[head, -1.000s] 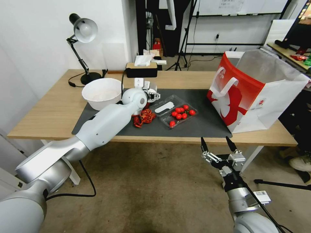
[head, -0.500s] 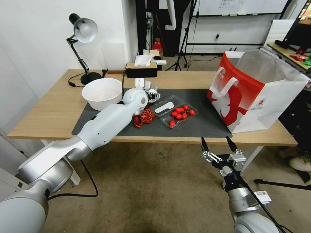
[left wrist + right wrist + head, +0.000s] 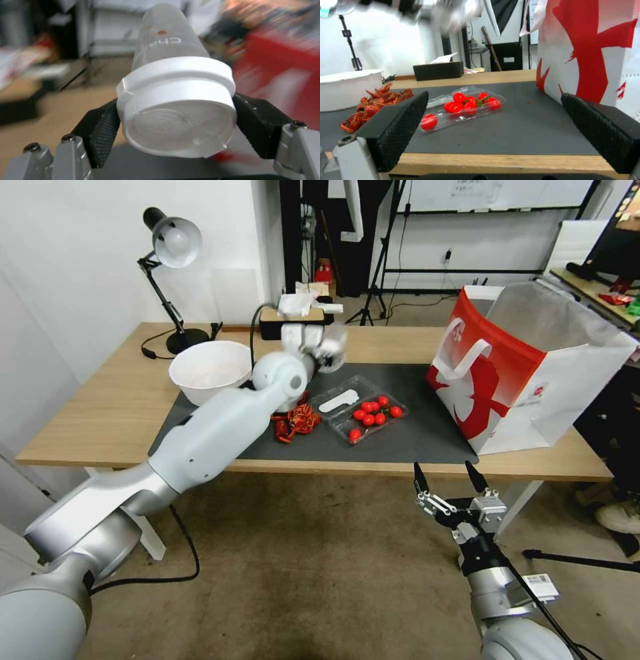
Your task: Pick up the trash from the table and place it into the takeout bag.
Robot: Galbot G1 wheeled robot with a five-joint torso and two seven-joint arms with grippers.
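My left gripper (image 3: 331, 347) is shut on a white cup (image 3: 335, 344) and holds it in the air above the back edge of the dark mat (image 3: 413, 440). In the left wrist view the cup (image 3: 176, 100) has a white lid and frosted sides, with a black finger (image 3: 100, 130) pressed on each side of the lid. The red-and-white takeout bag (image 3: 507, 373) stands open at the right end of the table (image 3: 100, 407). Red crayfish shells (image 3: 297, 421) and a clear tray of tomatoes (image 3: 363, 410) lie on the mat. My right gripper (image 3: 448, 477) hangs open just in front of the table's front edge.
A large white bowl (image 3: 210, 372) sits at the mat's left end. A desk lamp (image 3: 170, 247) and a black tissue box (image 3: 291, 321) stand at the back. In the right wrist view the tomato tray (image 3: 463, 107) lies ahead and the bag (image 3: 586, 50) to one side.
My left gripper has lifted the white cup from beside the crayfish shells up and toward the back of the table. The right arm has stayed still.
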